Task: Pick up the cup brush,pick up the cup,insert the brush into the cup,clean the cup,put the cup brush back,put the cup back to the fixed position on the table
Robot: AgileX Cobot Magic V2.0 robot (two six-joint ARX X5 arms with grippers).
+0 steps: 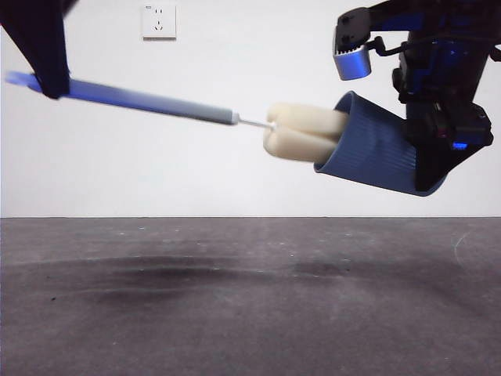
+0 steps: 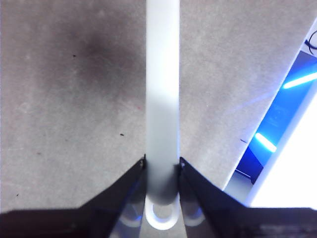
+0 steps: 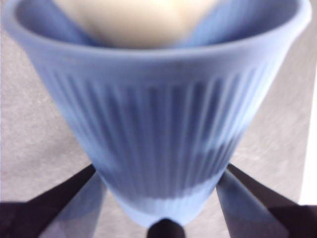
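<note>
Behind the dark grey surface [image 1: 250, 305] rises a plain white wall with a socket [image 1: 159, 21] high up; the surface lies bare beneath the raised things, with wide open room all around them. At upper left in the front view the left gripper [image 2: 162, 166] pinches the grey handle of the cup brush [image 1: 156, 102] near its looped end, jaws closed tight against it. Across from it the right gripper [image 3: 161, 198] clamps the tapered base of the blue cup [image 1: 376, 149], held tilted with its mouth toward the brush. The cream sponge head [image 1: 301, 129] sits partly inside the cup's rim, both well above the surface.
</note>
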